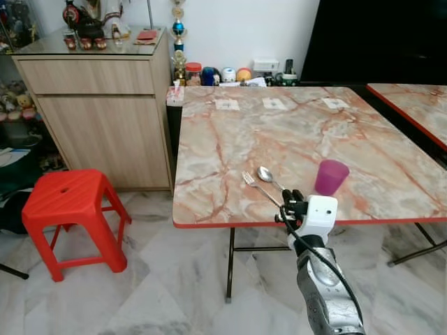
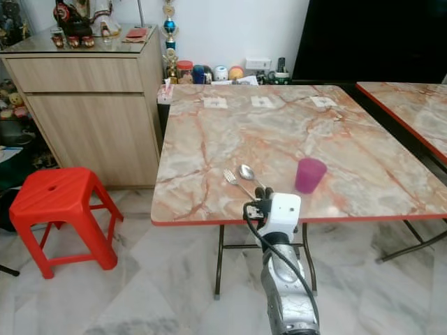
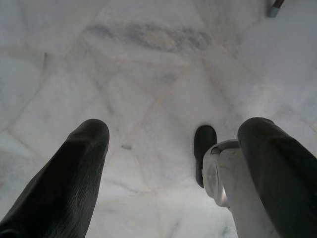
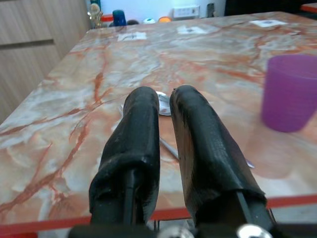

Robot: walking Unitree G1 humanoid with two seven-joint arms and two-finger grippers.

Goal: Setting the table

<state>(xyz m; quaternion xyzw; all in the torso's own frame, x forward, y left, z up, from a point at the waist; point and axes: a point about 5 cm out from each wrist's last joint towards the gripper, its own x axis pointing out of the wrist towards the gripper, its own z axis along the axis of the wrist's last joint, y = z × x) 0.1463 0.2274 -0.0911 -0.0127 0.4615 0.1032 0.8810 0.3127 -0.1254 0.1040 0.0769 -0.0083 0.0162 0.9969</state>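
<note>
Two black fingers of the right gripper (image 4: 166, 106), nearly together with a narrow gap and holding nothing, hover at the near edge of the table (image 1: 230, 143) over the handles of the fork (image 1: 255, 186) and spoon (image 1: 268, 176). The purple cup (image 1: 330, 176) stands just beside the spoon, away from the red stool (image 1: 70, 209). A careless sweep could likely push cutlery off that edge or tip the cup. The left gripper (image 3: 173, 148) hangs spread wide above the floor.

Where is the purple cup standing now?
The purple cup stands on the marble table near its front edge, right of the spoon and fork.
</note>
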